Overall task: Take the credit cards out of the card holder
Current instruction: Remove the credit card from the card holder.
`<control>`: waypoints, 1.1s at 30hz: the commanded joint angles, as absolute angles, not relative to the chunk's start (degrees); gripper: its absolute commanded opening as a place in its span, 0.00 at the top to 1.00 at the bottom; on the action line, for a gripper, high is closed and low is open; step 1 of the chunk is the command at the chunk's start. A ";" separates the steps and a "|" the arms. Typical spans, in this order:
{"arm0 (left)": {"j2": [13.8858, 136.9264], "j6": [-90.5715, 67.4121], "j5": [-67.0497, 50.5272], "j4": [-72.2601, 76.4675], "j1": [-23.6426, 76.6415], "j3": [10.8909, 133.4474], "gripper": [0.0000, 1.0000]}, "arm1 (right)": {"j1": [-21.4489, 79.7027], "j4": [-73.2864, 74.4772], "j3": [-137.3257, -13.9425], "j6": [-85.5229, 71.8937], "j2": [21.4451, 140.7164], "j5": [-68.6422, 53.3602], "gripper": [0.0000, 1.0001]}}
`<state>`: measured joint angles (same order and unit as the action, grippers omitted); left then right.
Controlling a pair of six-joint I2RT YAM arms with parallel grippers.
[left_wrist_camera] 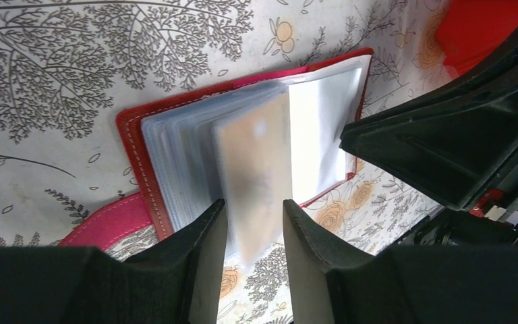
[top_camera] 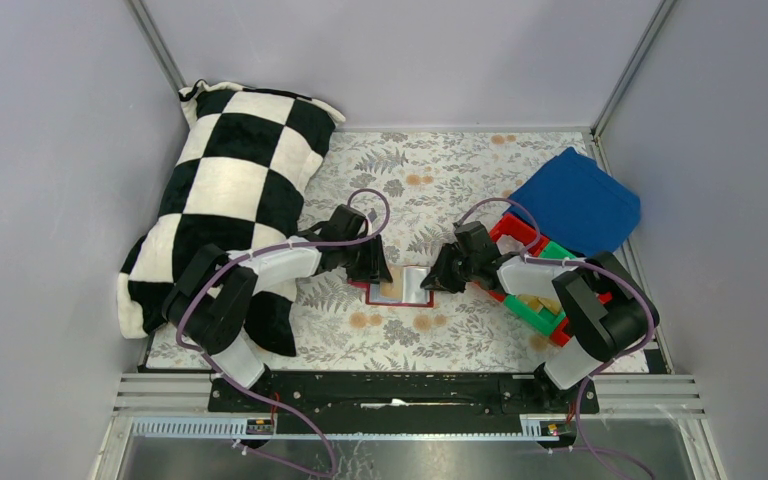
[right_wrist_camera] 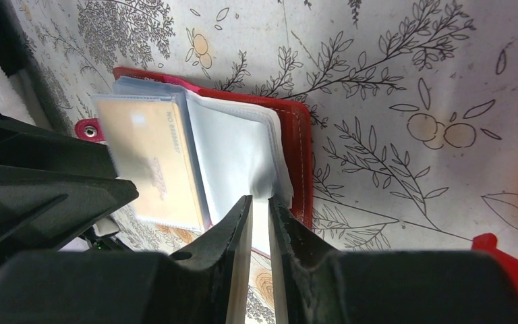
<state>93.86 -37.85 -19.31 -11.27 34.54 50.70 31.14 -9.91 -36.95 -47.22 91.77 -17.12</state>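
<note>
The dark-red card holder [top_camera: 418, 299] [left_wrist_camera: 135, 148] [right_wrist_camera: 300, 148] lies open on the floral mat between both arms, its clear sleeves fanned up. A tan credit card [top_camera: 390, 290] [left_wrist_camera: 256, 169] [right_wrist_camera: 152, 162] stands in a raised sleeve. My left gripper [top_camera: 380, 272] [left_wrist_camera: 255, 216] is open, its fingertips on either side of that card's near end, and the card looks wider than the gap. Pinching the pale sleeves on the holder's right half, my right gripper [top_camera: 432, 282] [right_wrist_camera: 260, 202] is shut on them. Other cards are hidden in the sleeves.
A black-and-white checked pillow [top_camera: 230, 200] fills the left side. A blue cloth [top_camera: 580, 205] lies at the back right. Red and green bins [top_camera: 530, 300] sit under the right arm, with a red corner [right_wrist_camera: 506, 263] close to the right gripper.
</note>
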 commanded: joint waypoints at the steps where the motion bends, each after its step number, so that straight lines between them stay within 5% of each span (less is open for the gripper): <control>1: 92.34 -38.27 -21.53 -8.81 35.28 53.89 0.61 | 31.60 -7.49 -35.77 -46.21 93.95 -15.71 0.77; 33: 95.63 -41.48 -28.29 -3.69 39.42 56.46 0.60 | 30.25 4.17 -36.63 -43.04 84.10 -9.41 0.69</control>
